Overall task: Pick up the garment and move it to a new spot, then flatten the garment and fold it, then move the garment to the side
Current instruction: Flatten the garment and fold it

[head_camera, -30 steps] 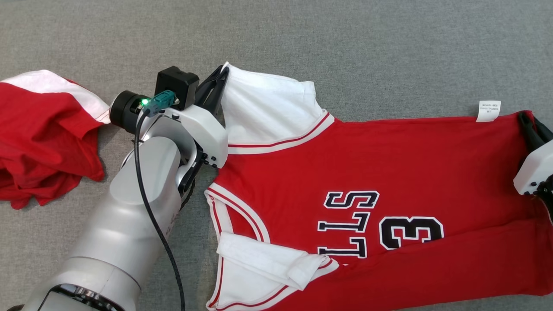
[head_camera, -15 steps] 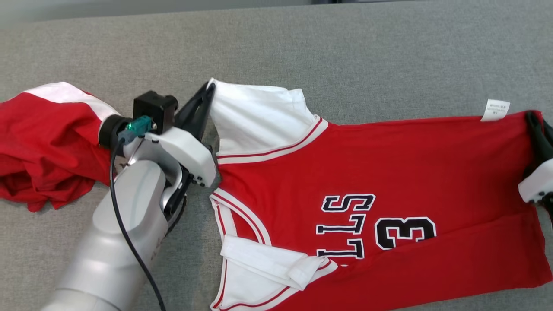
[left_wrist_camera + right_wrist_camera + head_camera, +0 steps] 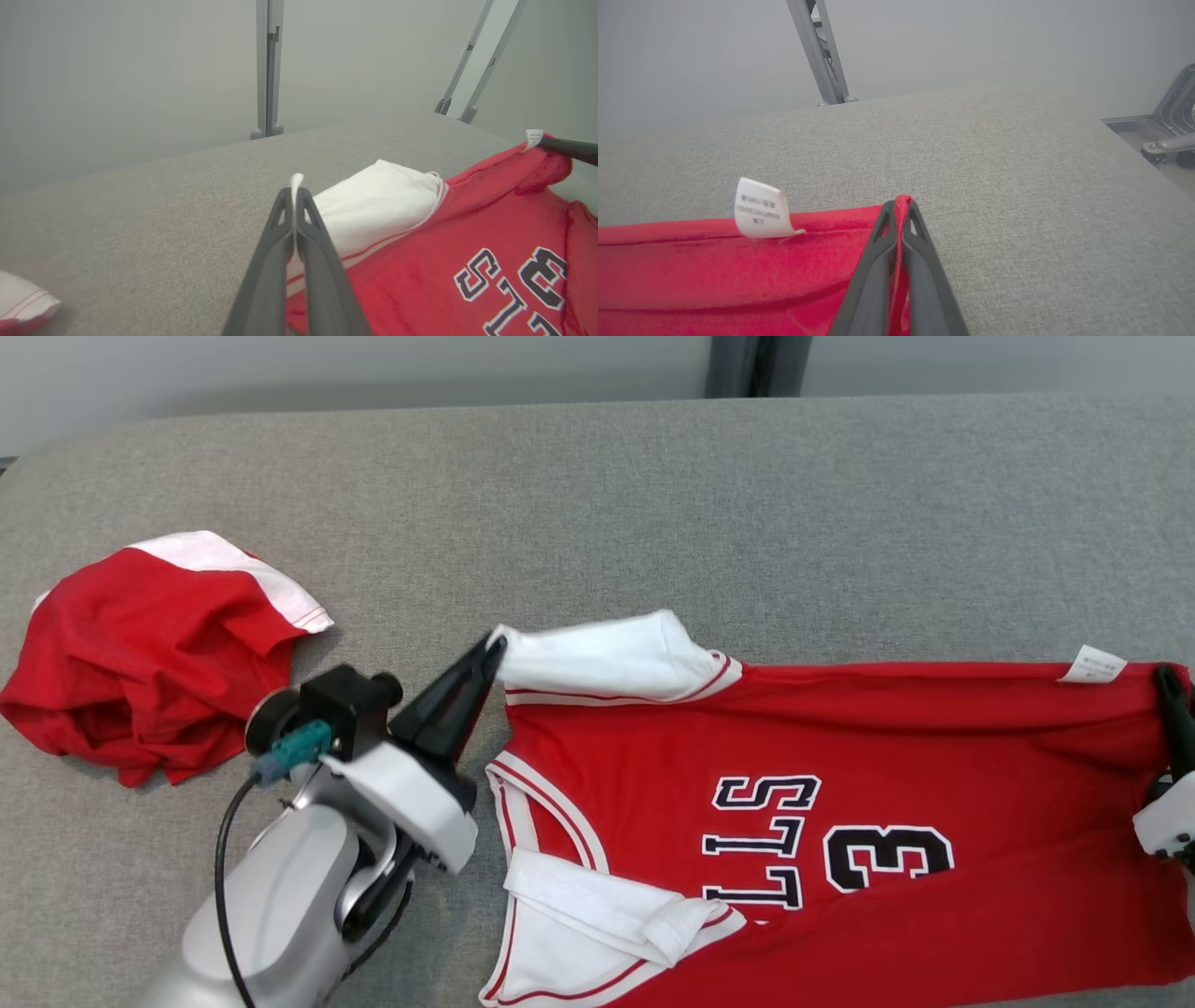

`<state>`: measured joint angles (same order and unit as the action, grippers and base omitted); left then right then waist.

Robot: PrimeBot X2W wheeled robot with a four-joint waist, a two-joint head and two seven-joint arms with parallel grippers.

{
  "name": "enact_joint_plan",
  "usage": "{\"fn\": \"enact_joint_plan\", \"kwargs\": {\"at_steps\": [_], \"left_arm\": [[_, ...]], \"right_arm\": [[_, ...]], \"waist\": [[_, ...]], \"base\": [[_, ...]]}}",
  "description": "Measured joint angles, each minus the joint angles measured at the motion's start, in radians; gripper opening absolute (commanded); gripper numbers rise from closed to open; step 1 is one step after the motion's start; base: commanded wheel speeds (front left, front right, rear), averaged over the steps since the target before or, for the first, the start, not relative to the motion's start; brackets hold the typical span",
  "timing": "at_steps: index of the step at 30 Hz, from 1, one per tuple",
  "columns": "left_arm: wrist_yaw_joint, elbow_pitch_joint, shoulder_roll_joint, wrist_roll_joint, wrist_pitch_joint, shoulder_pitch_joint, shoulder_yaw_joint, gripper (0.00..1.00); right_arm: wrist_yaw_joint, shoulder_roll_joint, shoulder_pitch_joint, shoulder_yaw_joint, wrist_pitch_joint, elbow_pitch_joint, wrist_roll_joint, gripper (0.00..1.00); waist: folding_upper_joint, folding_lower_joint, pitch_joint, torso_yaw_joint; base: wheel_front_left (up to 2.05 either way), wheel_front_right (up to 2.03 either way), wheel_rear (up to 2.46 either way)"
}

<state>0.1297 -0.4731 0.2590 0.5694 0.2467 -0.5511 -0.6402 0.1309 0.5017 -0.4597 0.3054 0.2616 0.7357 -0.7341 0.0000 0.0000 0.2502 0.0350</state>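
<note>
Garment (image 3: pixel 840 728) reads "LLS 3" | left gripper (image 3: pixel 492 649) pinching sleeve (image 3: pixel 607 658) | right gripper (image 3: pixel 1165 677) pinching hem (image 3: pixel 903 201)

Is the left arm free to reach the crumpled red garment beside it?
Probably not yet: the left pincer is shut on the jersey's white sleeve. The crumpled red garment lies close, with bare cushion between; only that grip hinders it.

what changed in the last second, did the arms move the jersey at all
Both grippers drew the far edge of the jersey toward the robot: the left gripper pulled the white sleeve in, so it looks narrower; the right gripper brought the hem corner nearer the number. The head camera tilted up too. Unchanged: both grips shut on the jersey, crumpled red garment in place.
</note>
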Motion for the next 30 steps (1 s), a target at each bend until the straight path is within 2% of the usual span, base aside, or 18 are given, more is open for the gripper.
{"fn": "enact_joint_plan", "kwargs": {"at_steps": [2,4,6,7,17,22,30], "left_arm": [[0.000,0.026,0.016,0.012,-0.004,0.016,-0.015,0.00],[0.000,0.109,0.078,0.053,-0.028,0.060,-0.058,0.00],[0.000,0.135,0.098,0.067,-0.037,0.075,-0.069,0.00],[0.000,0.190,0.140,0.101,-0.056,0.102,-0.090,0.00],[0.000,0.462,0.349,0.262,-0.209,0.185,-0.242,0.00],[0.000,0.524,0.391,0.305,-0.247,0.194,-0.274,0.00],[0.000,0.570,0.429,0.348,-0.318,0.194,-0.338,0.00]], "right_arm": [[0.000,0.000,0.006,-0.002,0.000,-0.001,0.000,0.00],[0.000,0.000,0.024,-0.006,0.000,-0.003,-0.001,0.00],[0.000,0.000,0.029,-0.006,0.000,-0.003,-0.001,0.00],[0.000,0.000,0.039,-0.002,0.000,-0.001,-0.004,0.00],[0.000,0.009,0.060,0.023,0.000,0.023,-0.003,0.00],[0.000,0.012,0.067,0.048,0.000,0.040,-0.012,0.00],[0.000,0.038,0.071,0.159,0.000,0.080,-0.056,0.00]], "waist": [[0.0000,0.0000,-0.004,0.002],[0.0000,0.0000,-0.017,0.006],[0.0000,0.0000,-0.020,0.007],[0.0000,0.0000,-0.026,0.008],[0.0000,0.0000,-0.052,0.017],[0.0000,0.0000,-0.060,0.018],[0.0000,0.0000,-0.071,0.007]], "base": [[0.00,0.00,0.00],[0.00,0.00,0.00],[0.00,0.00,0.00],[0.00,0.00,0.00],[0.00,0.00,0.00],[0.00,0.00,0.00],[0.00,0.00,0.00]]}}
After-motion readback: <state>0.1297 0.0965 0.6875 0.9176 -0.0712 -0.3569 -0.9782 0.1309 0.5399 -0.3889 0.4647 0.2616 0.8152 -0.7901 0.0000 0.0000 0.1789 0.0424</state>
